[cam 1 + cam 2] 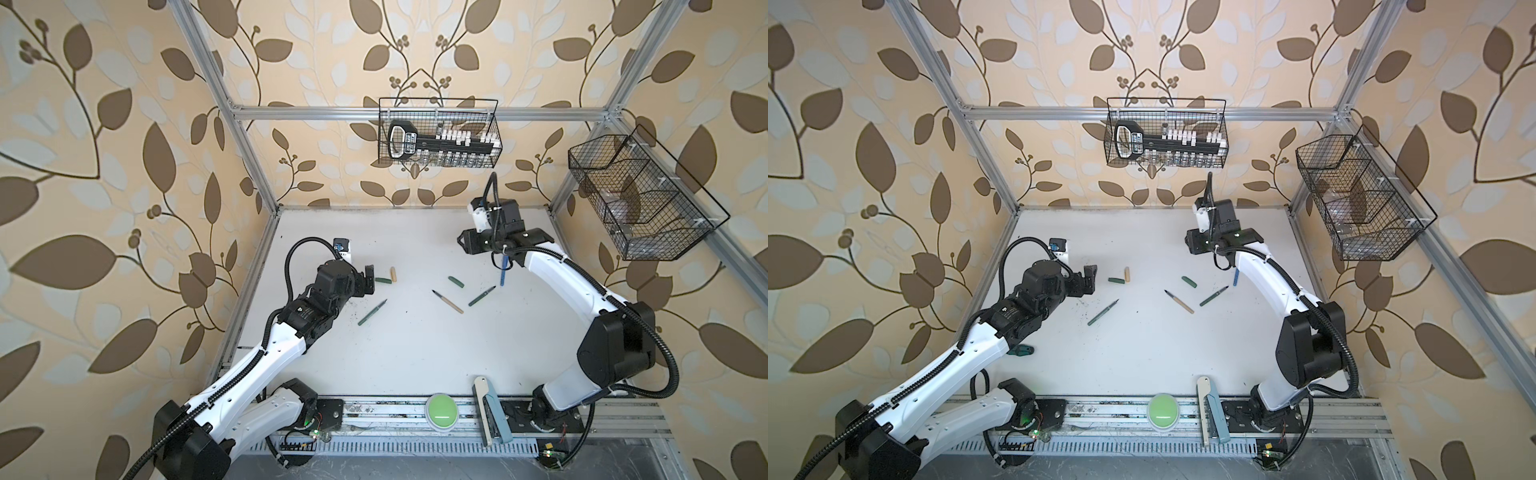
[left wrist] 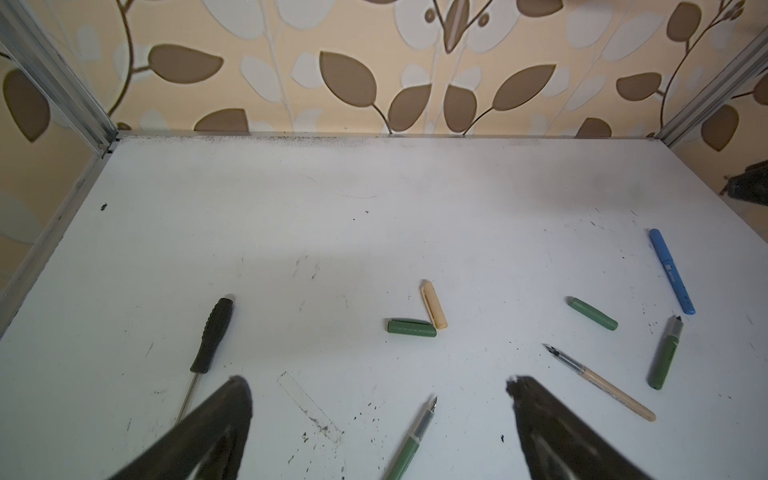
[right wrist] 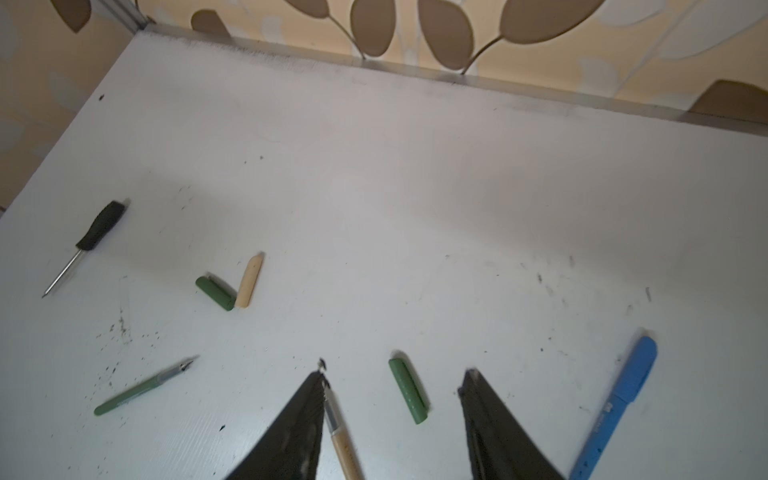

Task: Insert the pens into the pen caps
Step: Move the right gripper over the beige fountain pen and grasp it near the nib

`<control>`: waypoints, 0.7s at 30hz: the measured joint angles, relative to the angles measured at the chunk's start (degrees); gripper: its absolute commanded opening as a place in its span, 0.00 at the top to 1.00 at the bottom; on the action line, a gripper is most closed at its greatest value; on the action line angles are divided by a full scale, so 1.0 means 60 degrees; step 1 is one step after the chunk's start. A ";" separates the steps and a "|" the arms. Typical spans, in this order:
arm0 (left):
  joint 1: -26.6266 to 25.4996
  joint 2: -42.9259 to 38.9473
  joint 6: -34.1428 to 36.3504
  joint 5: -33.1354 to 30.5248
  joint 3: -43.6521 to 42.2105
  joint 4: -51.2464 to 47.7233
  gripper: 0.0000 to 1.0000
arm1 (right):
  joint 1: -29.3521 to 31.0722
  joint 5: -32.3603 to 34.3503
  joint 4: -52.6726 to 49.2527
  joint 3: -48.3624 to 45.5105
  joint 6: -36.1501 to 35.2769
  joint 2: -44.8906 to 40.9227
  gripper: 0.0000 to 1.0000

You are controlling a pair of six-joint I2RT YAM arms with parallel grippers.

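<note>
My left gripper (image 1: pixel 369 276) (image 2: pixel 378 382) hangs open over the table, with a green pen (image 2: pixel 409 444) (image 1: pixel 372 312) lying below it. A green cap (image 1: pixel 382 281) and a beige cap (image 1: pixel 393 274) touch just beyond it. My right gripper (image 1: pixel 462 241) (image 3: pixel 395 376) is open and empty, high above a second green cap (image 3: pixel 408 390) (image 1: pixel 456 281). The beige pen (image 1: pixel 448 301) (image 3: pixel 343 440) lies beside one finger in the right wrist view. Another green pen (image 1: pixel 481 296) and the blue pen (image 1: pixel 503 272), which wears its blue cap, rest to the right.
A black-handled screwdriver (image 2: pixel 212 332) lies left of the caps, under my left arm in both top views. A green-handled tool (image 1: pixel 1021 351) peeks out by the left arm. A green button (image 1: pixel 441 411) sits at the front edge. Wire baskets (image 1: pixel 440 133) (image 1: pixel 640 199) hang on the frame.
</note>
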 measured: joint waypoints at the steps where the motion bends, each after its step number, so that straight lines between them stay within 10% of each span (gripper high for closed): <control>1: 0.0000 -0.0015 -0.0055 0.0007 0.0000 -0.0033 0.01 | 0.0321 0.0080 -0.0080 -0.0146 -0.0051 0.0000 0.44; 21: 0.0000 -0.0820 -0.0313 -0.0248 -0.0200 -0.0266 0.01 | 0.1902 0.0579 -0.1581 -0.0659 -0.0018 0.1421 0.45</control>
